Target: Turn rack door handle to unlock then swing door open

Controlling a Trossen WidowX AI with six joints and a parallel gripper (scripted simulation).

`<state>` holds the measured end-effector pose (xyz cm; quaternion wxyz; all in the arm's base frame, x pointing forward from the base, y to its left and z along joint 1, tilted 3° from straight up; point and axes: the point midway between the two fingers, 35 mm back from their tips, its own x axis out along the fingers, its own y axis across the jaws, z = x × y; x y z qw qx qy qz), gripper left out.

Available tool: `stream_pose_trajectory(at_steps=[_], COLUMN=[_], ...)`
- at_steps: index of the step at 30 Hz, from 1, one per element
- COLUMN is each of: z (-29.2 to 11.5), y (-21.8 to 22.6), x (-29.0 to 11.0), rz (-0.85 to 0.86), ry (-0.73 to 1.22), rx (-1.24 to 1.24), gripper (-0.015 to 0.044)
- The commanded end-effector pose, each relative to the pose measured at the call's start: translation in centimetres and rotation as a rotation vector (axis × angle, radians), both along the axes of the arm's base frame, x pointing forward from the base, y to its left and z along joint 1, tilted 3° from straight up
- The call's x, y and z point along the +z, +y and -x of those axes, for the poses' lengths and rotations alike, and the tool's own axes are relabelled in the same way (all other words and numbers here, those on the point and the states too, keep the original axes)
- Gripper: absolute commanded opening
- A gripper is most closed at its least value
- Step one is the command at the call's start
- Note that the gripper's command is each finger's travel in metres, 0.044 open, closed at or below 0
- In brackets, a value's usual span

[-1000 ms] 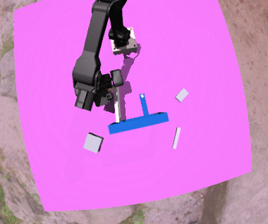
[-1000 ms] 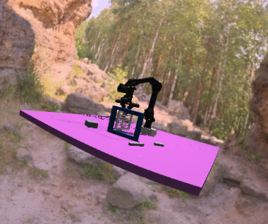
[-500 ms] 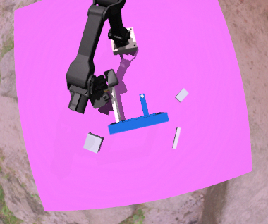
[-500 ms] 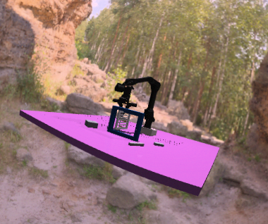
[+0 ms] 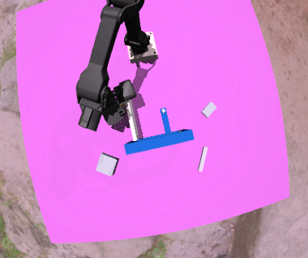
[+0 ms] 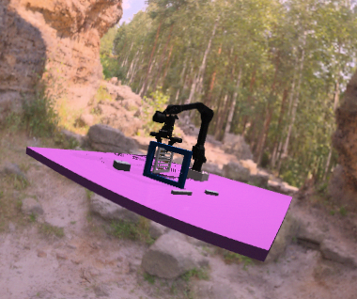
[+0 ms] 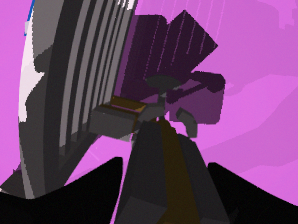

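Blue rectangular frame (image 5: 159,142) (image 6: 186,170) bears a slatted grey door (image 5: 133,122) (image 6: 156,162) (image 7: 52,100).

The arm (image 5: 97,53) (image 6: 207,123) arches high on the base side of the blue frame (image 5: 159,143) (image 6: 147,161), its elbow bent. Its gripper (image 5: 121,104) (image 6: 165,141) (image 7: 165,168) points down near that frame's door-side end, the fingers standing partly apart.

Plain magenta table (image 5: 241,178) (image 6: 224,207), blue frame (image 5: 159,142) (image 6: 182,176), black arm (image 5: 104,45) (image 6: 205,129)

Matt, smooth-looking blue frame (image 5: 159,142) (image 6: 167,181); material unclear.
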<state>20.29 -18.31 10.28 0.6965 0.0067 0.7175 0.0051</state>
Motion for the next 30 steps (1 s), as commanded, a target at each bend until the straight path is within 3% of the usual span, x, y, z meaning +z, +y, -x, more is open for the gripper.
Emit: stream_pose_trajectory(at_steps=[1, 30], z=[0.0, -0.3], y=[0.0, -0.2], x=[0.0, 3.5], rz=[0.000, 0.001], ry=[0.000, 0.000], rx=[0.007, 0.006], gripper=[0.0295, 0.0295])
